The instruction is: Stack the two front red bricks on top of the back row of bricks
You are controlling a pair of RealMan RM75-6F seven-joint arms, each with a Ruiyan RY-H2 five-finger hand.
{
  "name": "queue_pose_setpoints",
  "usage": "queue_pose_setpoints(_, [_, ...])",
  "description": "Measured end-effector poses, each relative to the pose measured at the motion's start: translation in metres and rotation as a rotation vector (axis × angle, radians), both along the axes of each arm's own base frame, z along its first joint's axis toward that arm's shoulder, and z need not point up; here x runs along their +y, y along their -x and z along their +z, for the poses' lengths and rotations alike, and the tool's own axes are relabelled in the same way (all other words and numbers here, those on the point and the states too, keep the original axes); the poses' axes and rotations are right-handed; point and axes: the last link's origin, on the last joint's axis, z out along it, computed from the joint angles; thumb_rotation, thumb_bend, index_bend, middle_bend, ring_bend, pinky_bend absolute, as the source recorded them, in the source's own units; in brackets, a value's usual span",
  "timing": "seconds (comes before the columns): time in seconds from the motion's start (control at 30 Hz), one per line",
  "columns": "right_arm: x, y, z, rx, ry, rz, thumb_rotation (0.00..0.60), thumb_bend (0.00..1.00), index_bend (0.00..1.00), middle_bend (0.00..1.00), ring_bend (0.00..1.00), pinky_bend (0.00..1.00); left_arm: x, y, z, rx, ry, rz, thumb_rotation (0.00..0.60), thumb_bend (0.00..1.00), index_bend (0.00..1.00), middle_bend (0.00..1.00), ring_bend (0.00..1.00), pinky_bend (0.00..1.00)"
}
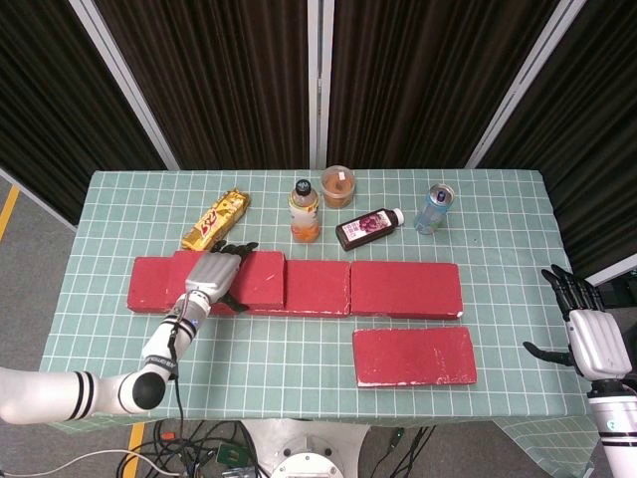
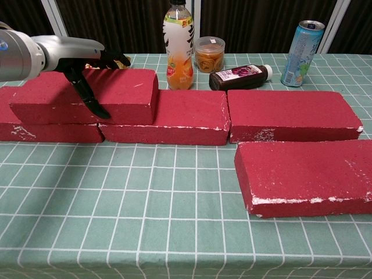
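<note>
Covering the surface (image 1: 100, 339) is a pale green cloth with a white grid, and behind it hang dark pleated curtains (image 1: 229, 80) split by slanting pale metal posts; grey floor with a yellow line shows at 9 o'clock in the head view. Three red bricks form the back row (image 1: 398, 289) across the middle of the cloth, end to end. On top of that row, toward 9 o'clock, lies a stacked brick (image 2: 87, 96), bridging the seam between the leftmost and middle bricks. The left hand (image 1: 212, 274) grips this stacked brick, palm over its top, thumb down its front face, fingers over the far edge. The front brick (image 1: 414, 356) lies flat on the cloth toward 5 o'clock, just in front of the row's rightmost brick. The right hand (image 1: 587, 334) hangs off the surface's edge at 3 o'clock, fingers apart, holding nothing. Along 12 o'clock stand a gold snack packet (image 1: 215, 219), an orange juice bottle (image 2: 178, 43), a small lidded cup (image 2: 209, 53), a dark bottle (image 2: 240, 76) lying on its side, and a blue can (image 2: 302, 45).
</note>
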Motion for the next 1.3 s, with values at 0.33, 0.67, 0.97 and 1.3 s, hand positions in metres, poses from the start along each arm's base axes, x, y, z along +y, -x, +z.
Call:
queue_pose_setpoints(0.33, [-0.0004,0.0019,-0.0005,-0.003,0.001,-0.006,0.6,0.0,0.0,0.0,0.0,0.0,-0.0005,-0.0001,-0.0017,0.005,-0.003,-0.014,0.6,0.09,0.05,0.19,0.08,0.0])
queue_pose_setpoints(0.67, [-0.0002,0.0025,-0.0005,-0.006,0.001,-0.007,0.6,0.0,0.0,0.0,0.0,0.0,-0.0026,-0.0021,0.0004,-0.014,0.006,-0.025,0.6,0.09,0.05,0.19,0.08,0.0])
queue_pose_setpoints(0.97, [-0.0005,0.0033,-0.0016,-0.004,-0.003,-0.012,0.6,0.0,0.0,0.0,0.0,0.0,-0.0027,-0.0006,-0.0016,-0.009,0.012,-0.024,0.6,0.09,0.05,0.19,0.08,0.0])
queue_pose_setpoints(1.3, [-0.001,0.0039,-0.0024,-0.005,-0.007,-0.016,0.6,0.0,0.0,0.0,0.0,0.0,-0.0032,-0.0014,-0.0023,-0.009,0.014,-0.029,0.6,0.08,0.05,0.01,0.0,0.0])
